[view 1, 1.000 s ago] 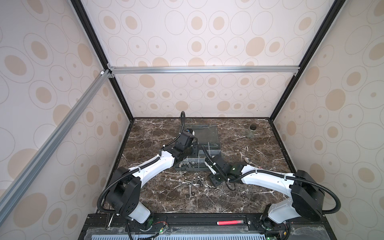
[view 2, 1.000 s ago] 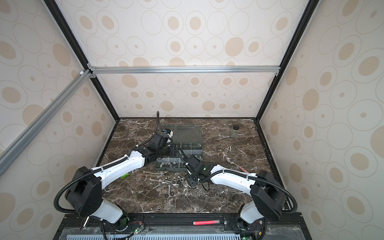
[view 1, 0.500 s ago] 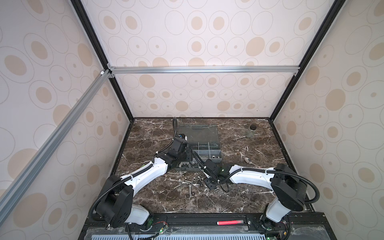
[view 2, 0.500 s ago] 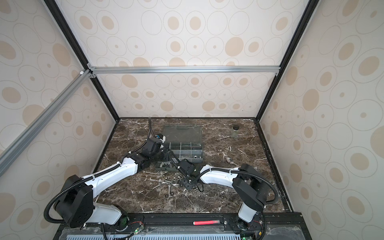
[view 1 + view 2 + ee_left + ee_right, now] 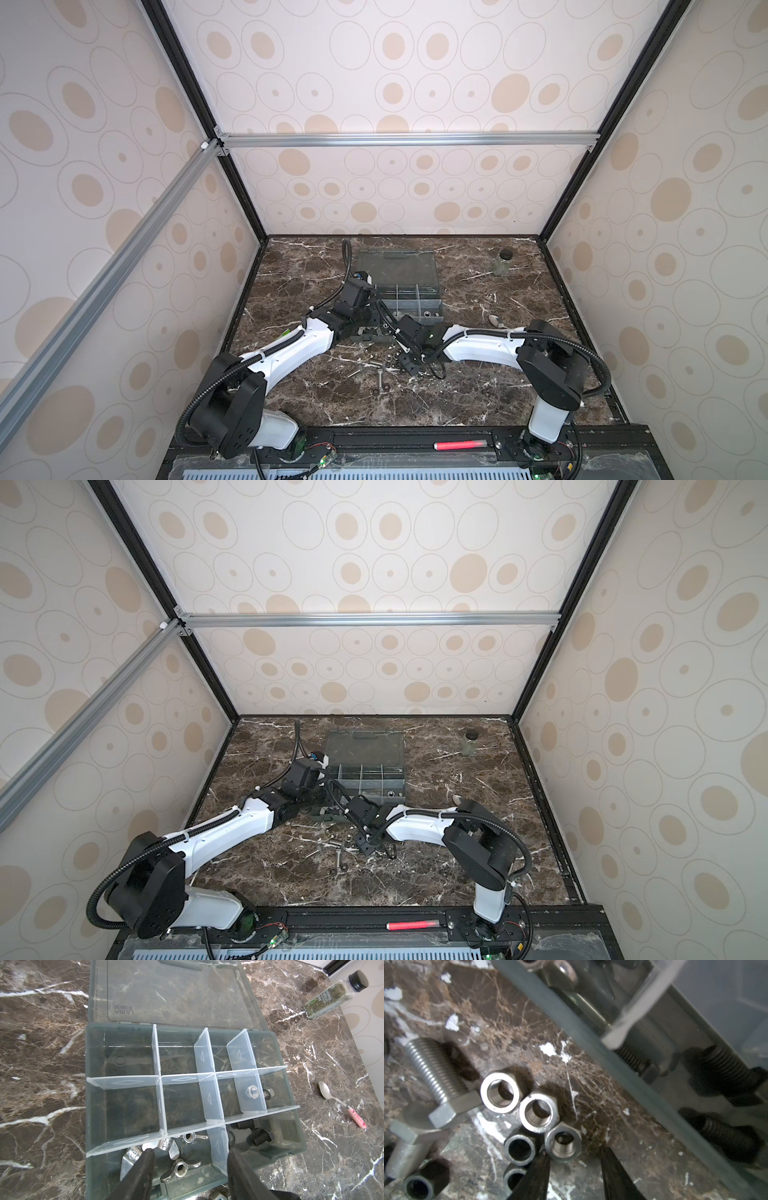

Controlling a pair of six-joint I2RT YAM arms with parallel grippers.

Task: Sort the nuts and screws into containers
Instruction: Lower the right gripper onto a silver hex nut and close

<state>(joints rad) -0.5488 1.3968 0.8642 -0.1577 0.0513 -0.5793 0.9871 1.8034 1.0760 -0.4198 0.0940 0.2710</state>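
The containers are the compartments of a grey organizer box (image 5: 432, 309) (image 5: 399, 789) (image 5: 88, 1105) with its lid laid open. In the left wrist view, wing nuts (image 5: 178, 1167) lie in a near compartment, black screws (image 5: 259, 1138) beside them, and hex nuts (image 5: 252, 1093) one row further. My left gripper (image 5: 190, 1150) (image 5: 365, 320) hangs open over the wing nuts. Loose hex nuts (image 5: 538, 1112), dark rings (image 5: 520, 1150) and silver screws (image 5: 436, 1076) lie on the marble by the box wall (image 5: 591, 1043). My right gripper (image 5: 574, 1151) (image 5: 405, 365) stands open, one hex nut (image 5: 563, 1145) at its tips.
A small jar with a black lid (image 5: 501, 264) (image 5: 324, 999) stands at the back right. A spoon with a pink handle (image 5: 340, 1103) lies right of the box. More screws and rings (image 5: 380, 376) are scattered on the marble in front of the box.
My left gripper drew back from the box's far left to its near row. My right gripper moved a little left and down onto the loose nuts, and its jaws narrowed.
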